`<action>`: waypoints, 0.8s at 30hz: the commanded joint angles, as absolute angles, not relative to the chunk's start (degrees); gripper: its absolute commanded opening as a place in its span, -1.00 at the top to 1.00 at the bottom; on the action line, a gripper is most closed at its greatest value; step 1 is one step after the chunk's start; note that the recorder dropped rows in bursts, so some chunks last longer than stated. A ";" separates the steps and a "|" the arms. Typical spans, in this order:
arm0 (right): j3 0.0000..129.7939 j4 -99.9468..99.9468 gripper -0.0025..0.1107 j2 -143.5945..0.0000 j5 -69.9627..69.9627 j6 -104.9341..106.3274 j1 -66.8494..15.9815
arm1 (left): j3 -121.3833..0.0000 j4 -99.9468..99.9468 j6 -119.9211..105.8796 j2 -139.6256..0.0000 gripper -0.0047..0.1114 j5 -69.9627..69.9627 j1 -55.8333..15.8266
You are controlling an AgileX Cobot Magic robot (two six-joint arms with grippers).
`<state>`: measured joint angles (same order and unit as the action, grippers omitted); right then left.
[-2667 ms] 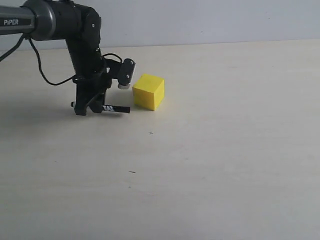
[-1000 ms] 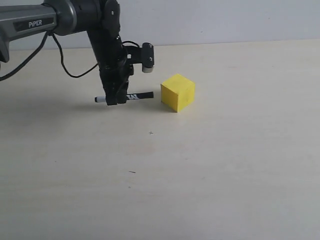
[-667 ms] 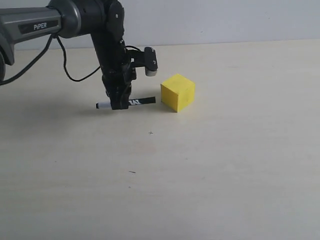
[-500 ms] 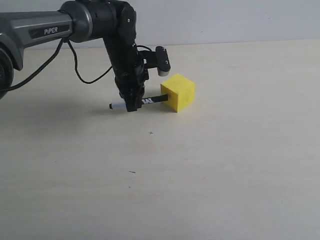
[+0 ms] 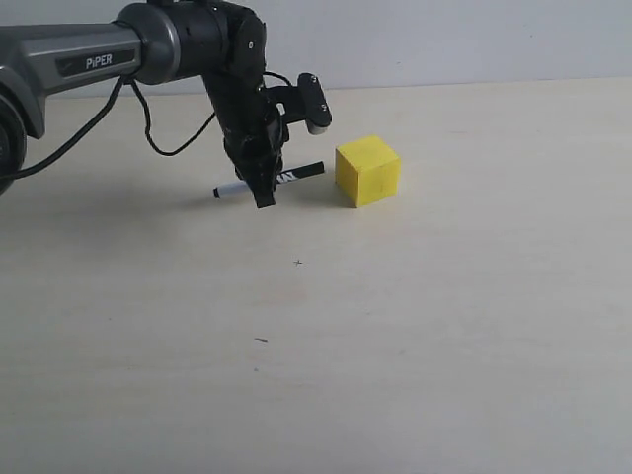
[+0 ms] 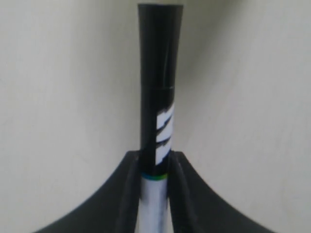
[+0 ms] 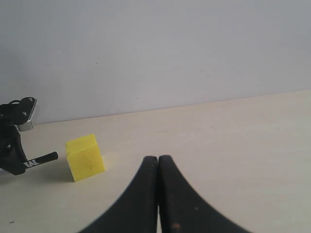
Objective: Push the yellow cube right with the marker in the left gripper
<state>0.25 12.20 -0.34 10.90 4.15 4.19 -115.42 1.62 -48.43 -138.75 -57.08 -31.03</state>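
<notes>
The yellow cube [image 5: 367,170] sits on the pale table, slightly turned. My left gripper [image 5: 264,191] hangs just to the cube's left, shut on the marker [image 5: 286,177]. The marker lies nearly level, its black cap end pointing at the cube's left face with a narrow gap between them. In the left wrist view the marker [image 6: 158,97] runs out from between the fingers of the left gripper [image 6: 154,170], and the cube is out of view. The right wrist view shows the cube [image 7: 85,158], the marker [image 7: 41,159] and my right gripper [image 7: 158,161], shut and empty, well short of the cube.
The dark grey arm marked "PiPER" [image 5: 89,61] reaches in from the left, trailing a black cable [image 5: 163,148]. A light table [image 5: 444,326] stretches right of and in front of the cube. A plain wall [image 7: 160,53] stands behind.
The left arm swept right with the marker and its cap end met the cube. The cube slid right and a little farther back; the marker tip now stands just off it.
</notes>
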 commanded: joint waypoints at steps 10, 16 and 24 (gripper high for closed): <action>0.00 12.01 0.96 0.00 10.63 4.38 4.35 | -115.93 2.06 -44.83 -138.52 0.92 -46.98 -34.98; 0.00 12.01 0.96 0.00 10.63 4.38 4.35 | -118.99 4.86 -43.44 -138.52 0.92 -52.45 -34.21; 0.00 12.01 0.96 0.00 10.63 4.38 4.35 | -121.29 5.43 -58.52 -138.52 0.92 -59.93 -32.55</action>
<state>0.25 12.20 -0.34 10.90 4.15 4.19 -120.78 5.66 -51.30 -138.87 -56.18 -32.98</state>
